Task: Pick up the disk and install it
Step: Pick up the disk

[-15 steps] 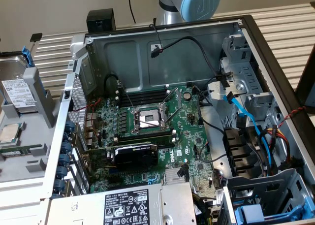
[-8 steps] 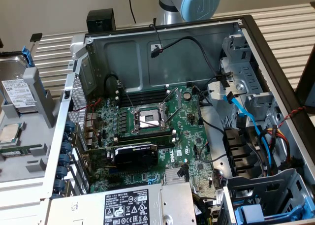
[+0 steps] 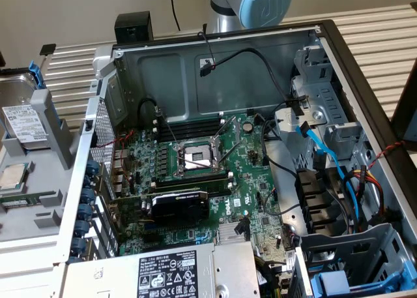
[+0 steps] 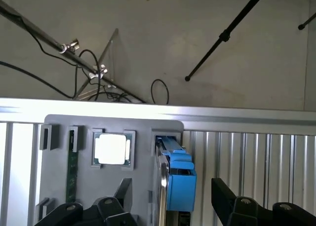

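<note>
Because the blue-framed silver metal disk (image 4: 178,179) stands on edge in its grey plastic holder (image 4: 57,181), the wide-apart fingers (image 4: 224,196) flank it.

1. Power supply label (image 3: 171,275), bottom centre of the exterior view: white print and certification symbols on black, too small to read.
2. Disk (image 3: 25,123), left edge: white label, print illegible.
3. Graphics card (image 3: 176,207), centre: green logo strip, letters unclear.

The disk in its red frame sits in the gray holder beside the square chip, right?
No: the frame on the disk is blue, not red, as the wrist view shows. The disk does sit in the gray holder beside the square chip.
</note>
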Controlling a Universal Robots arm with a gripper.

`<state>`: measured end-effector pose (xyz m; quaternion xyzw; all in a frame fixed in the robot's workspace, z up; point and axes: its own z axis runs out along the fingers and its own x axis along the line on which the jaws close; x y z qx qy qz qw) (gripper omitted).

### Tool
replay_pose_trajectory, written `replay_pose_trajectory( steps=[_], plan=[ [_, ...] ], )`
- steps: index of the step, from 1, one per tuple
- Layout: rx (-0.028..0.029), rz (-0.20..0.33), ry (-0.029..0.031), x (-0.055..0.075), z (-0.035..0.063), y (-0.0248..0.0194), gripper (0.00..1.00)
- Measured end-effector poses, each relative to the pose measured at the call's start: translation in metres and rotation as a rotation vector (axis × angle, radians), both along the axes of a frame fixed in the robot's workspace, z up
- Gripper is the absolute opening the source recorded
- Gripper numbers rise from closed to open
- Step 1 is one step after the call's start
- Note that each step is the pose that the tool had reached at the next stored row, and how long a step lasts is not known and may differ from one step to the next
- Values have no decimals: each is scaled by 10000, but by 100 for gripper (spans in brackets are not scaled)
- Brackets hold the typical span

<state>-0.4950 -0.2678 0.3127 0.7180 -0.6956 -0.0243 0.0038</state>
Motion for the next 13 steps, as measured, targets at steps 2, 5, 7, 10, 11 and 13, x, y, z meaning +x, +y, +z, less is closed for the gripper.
replay_pose_trajectory(
  steps=[2,5,7,10,11,13],
  plan=[
    [0,10,0,0,-3,0,74],
    [1,41,-3,-6,-10,-1,74],
    [1,76,-3,-14,-15,0,74],
    [1,132,-2,-22,-26,0,74],
    [0,163,0,-22,-29,0,74],
    [4,192,-2,-23,-40,0,74]
  ],
)
